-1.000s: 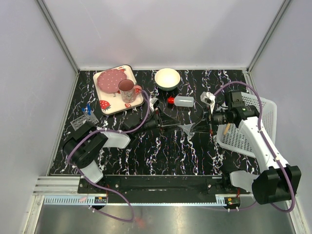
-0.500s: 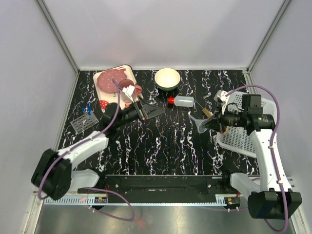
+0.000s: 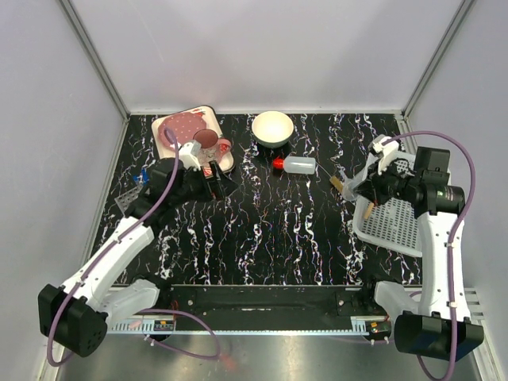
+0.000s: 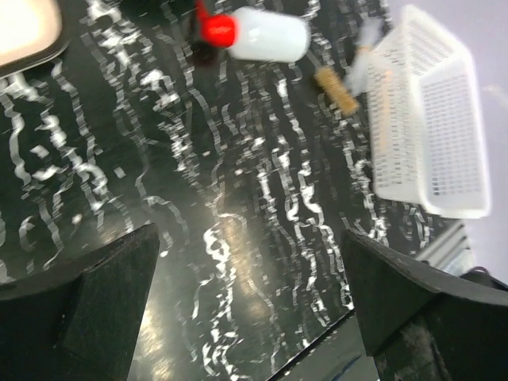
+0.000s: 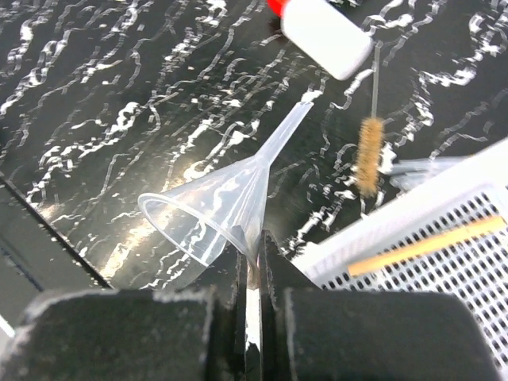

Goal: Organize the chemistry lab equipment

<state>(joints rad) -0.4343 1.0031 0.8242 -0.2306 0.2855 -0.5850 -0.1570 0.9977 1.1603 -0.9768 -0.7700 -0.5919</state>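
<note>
- The tabletop [image 3: 262,238] is glossy black, veined with white like marble.
- The right gripper [image 5: 252,266] has its dark fingers pressed together on the thin rim of a clear plastic funnel [image 5: 214,214]. The funnel is a smooth cone whose narrow spout points away over the table, beside the corner of the basket.
- The white perforated plastic basket [image 5: 444,278] sits at the table's right edge, cut off by the wrist view. A thin wooden stick [image 5: 425,244] lies inside on its mesh floor.
- A small brush with fuzzy brown bristles on a thin wire stem [image 5: 367,155] lies on the table just beside the basket. Something clear next to it, against the basket wall, is too blurred to name.
- The small translucent bottle with red cap [image 3: 298,165] lies on its side near the back middle, in front of the round white bowl [image 3: 272,127].
- The left gripper [image 4: 250,278] has its fingers spread wide with nothing between them. Its wrist view shows them only as blurred black shapes in the lower corners. Seen from above, it hovers beside the strawberry-print tray [image 3: 213,121] and its pink mug [image 3: 208,141].
- The clear grid rack [image 3: 127,198] stands at the left edge with thin blue-capped clear tubes [image 3: 143,176]. The left arm partly hides it, so the tube count cannot be told.
</note>
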